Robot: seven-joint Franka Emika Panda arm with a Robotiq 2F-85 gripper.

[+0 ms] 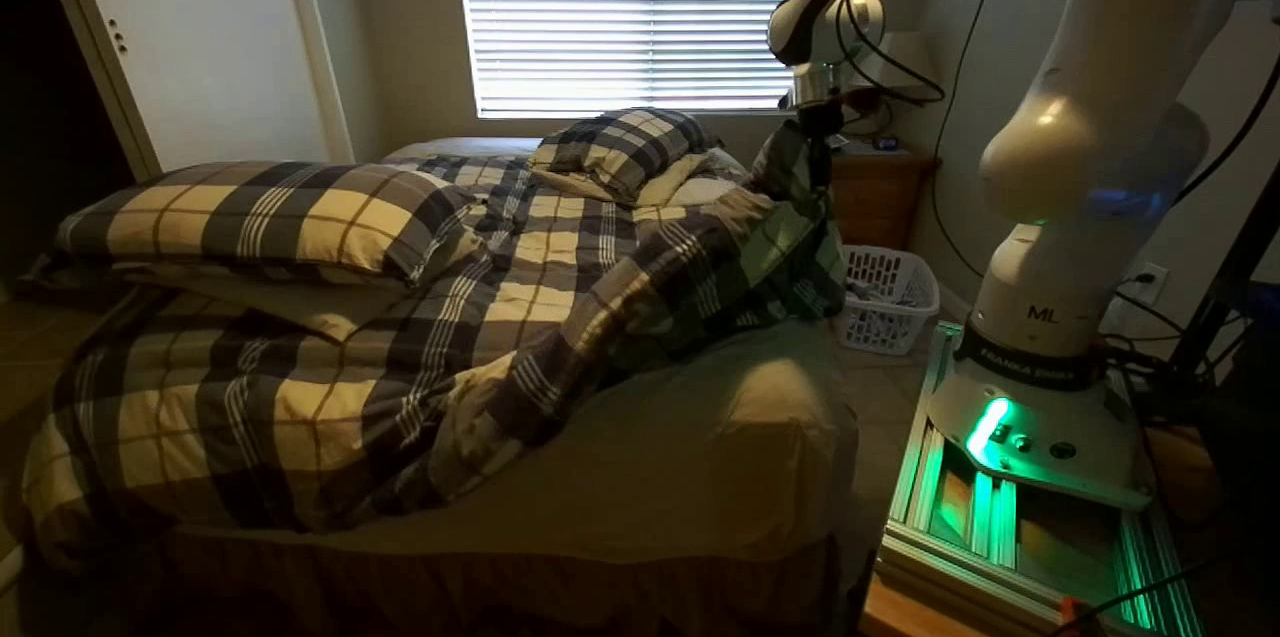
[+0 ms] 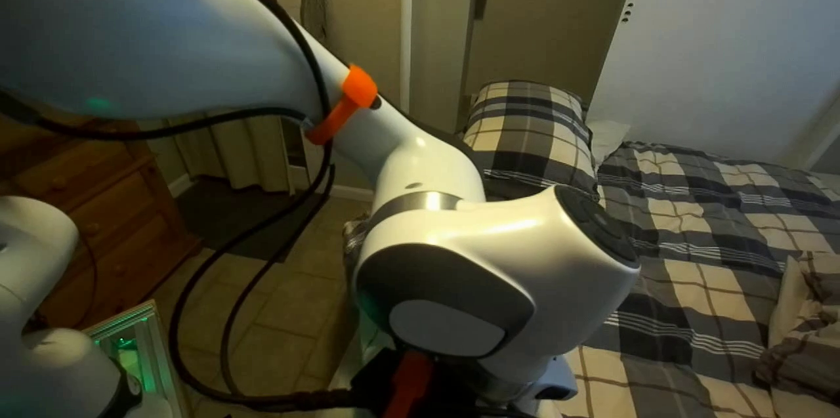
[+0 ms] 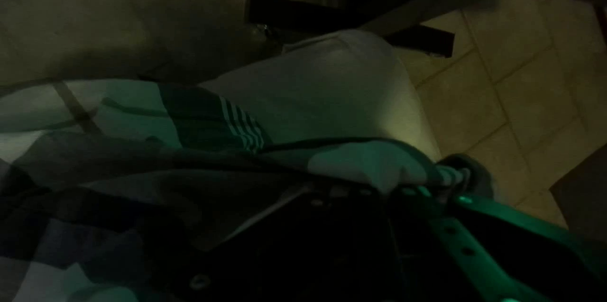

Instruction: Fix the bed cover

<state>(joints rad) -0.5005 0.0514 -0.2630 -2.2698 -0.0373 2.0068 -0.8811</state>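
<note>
The plaid bed cover (image 1: 540, 267), cream with dark checks, lies rumpled across the bed in an exterior view. Its near side is lifted into a slanting fold that rises to my gripper (image 1: 820, 175) beside the bed's right edge. In the wrist view the fingertips of my gripper (image 3: 383, 193) are together, with a pinch of the bed cover (image 3: 360, 162) drawn in between them. Below the raised fold, a corner of the tan sheet (image 1: 650, 457) lies bare. Elsewhere the cover (image 2: 695, 287) spreads fairly flat; my gripper is out of frame in the other exterior view.
Plaid pillows (image 1: 270, 217) lie on the cover at the near left, and another pillow (image 1: 630, 147) lies toward the window. A white laundry basket (image 1: 885, 302) and a wooden nightstand (image 1: 880, 202) stand right of the bed. Black stand legs (image 3: 303, 15) show on the tiled floor.
</note>
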